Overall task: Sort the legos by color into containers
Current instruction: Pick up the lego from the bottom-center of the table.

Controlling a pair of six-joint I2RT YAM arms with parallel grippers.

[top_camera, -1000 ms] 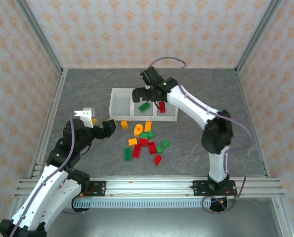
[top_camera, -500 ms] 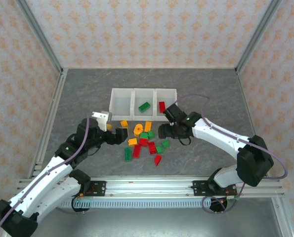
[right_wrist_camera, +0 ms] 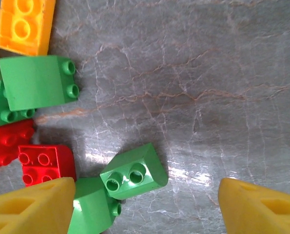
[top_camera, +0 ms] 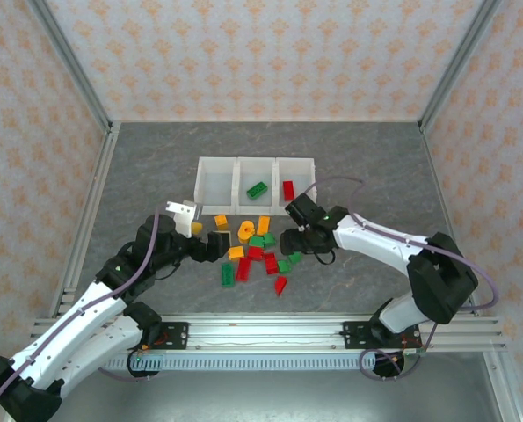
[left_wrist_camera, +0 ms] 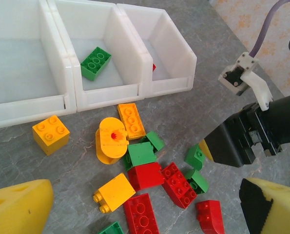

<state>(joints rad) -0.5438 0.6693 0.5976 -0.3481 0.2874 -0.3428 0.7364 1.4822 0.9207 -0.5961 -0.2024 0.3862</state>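
The containers (top_camera: 257,162), three joined white bins (left_wrist_camera: 69,97), stand behind the pile. A green lego (top_camera: 257,188) (left_wrist_camera: 96,62) lies in the middle bin and a red lego (top_camera: 288,190) in the right one. Several red, green and orange-yellow legos (top_camera: 257,251) lie loose on the grey table. My right gripper (top_camera: 292,244) (right_wrist_camera: 145,204) is open, low at the pile's right edge. Its yellow fingers straddle a green sloped lego (right_wrist_camera: 134,171) without touching it. My left gripper (top_camera: 219,246) (left_wrist_camera: 145,209) is wide open over the pile's left side.
An orange-yellow cube (left_wrist_camera: 50,133) sits apart, left of the pile, just in front of the left bin. A yellow round piece (left_wrist_camera: 111,140) lies beside it. Aluminium rails (top_camera: 270,332) edge the table at the front and sides. Both arms lean in close over the pile.
The right arm swung from above the bins down to the pile's right edge, and its jaws narrowed somewhat. The left gripper moved right, closer to the pile.
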